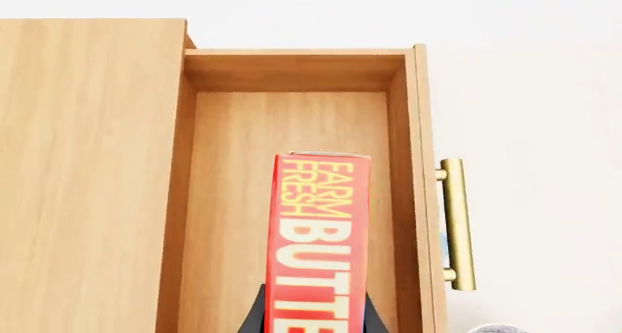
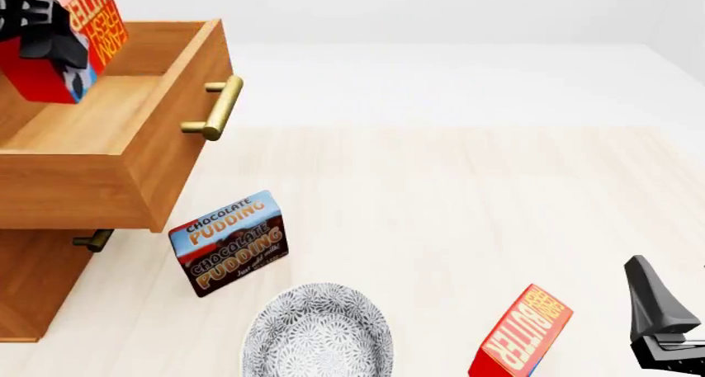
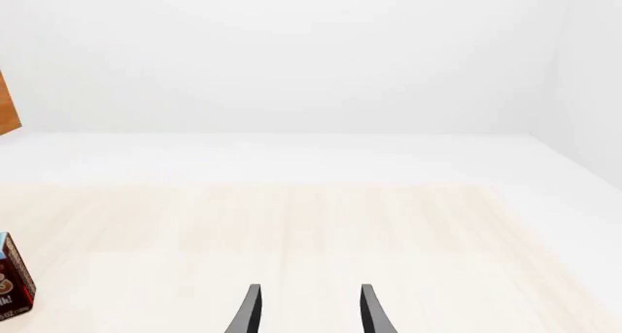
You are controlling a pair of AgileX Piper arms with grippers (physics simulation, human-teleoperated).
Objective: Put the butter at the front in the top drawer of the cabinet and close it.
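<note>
The butter (image 1: 319,238), a red carton with pale lettering, hangs above the open top drawer (image 1: 291,71), and my left gripper (image 1: 316,324) is shut on its lower end. In the front view the butter (image 2: 86,26) is at the top left over the top drawer (image 2: 154,158), held by the left gripper (image 2: 44,26). The drawer of the cabinet (image 2: 33,282) is pulled out, with its brass handle (image 2: 217,109) facing right. My right gripper (image 3: 309,315) is open and holds nothing, low at the right (image 2: 661,319).
A second butter carton (image 2: 523,332) leans on the table near the right gripper. A Chocolate Pudding box (image 2: 229,243) stands beside the cabinet, and a patterned grey plate (image 2: 317,332) lies in front of it. A lower drawer handle (image 2: 94,241) shows under the open drawer.
</note>
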